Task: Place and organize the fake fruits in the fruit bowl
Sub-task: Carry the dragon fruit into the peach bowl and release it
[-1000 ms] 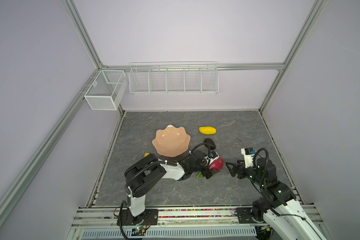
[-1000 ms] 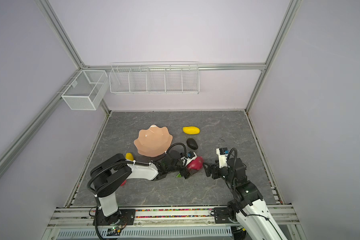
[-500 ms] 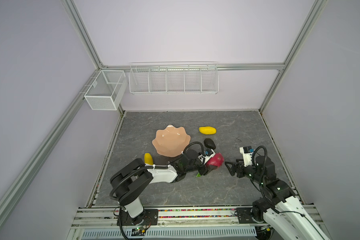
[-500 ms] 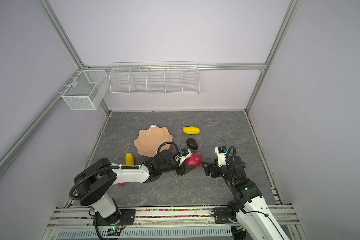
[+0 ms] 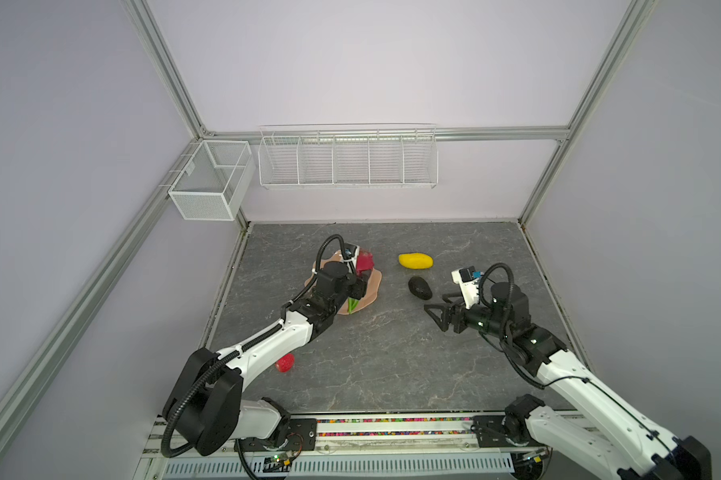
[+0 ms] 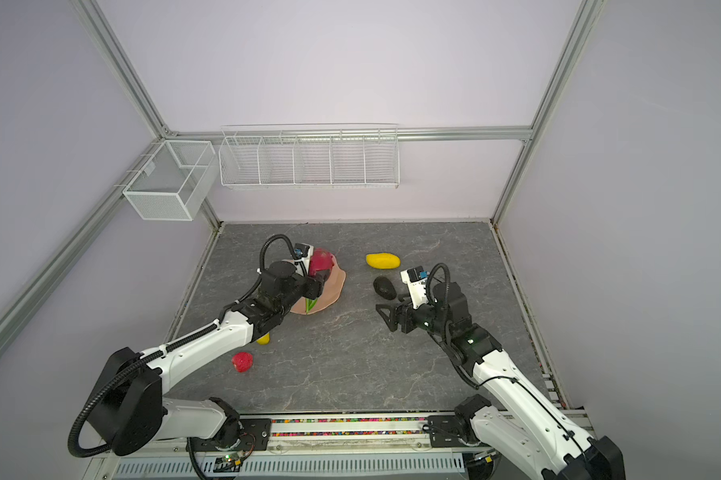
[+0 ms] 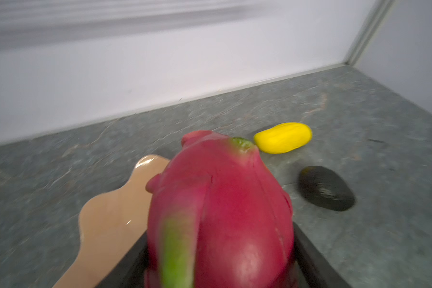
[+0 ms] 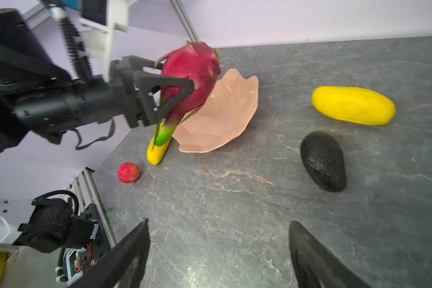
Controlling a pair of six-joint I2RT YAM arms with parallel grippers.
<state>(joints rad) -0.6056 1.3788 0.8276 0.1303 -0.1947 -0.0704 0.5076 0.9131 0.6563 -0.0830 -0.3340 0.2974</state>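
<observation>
No text, label or number is legible anywhere (surfaces all unmarked).

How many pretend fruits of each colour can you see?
Yellow: 2, the far mango and the mango by the bowl
Magenta: 1, dragon fruit in the left gripper
Black: 1, avocado
Red: 1, lychee
Total: 5

Both top views look down from high at the front; wrist views sit close, sharing the bowl (image 8: 225,112).
</observation>
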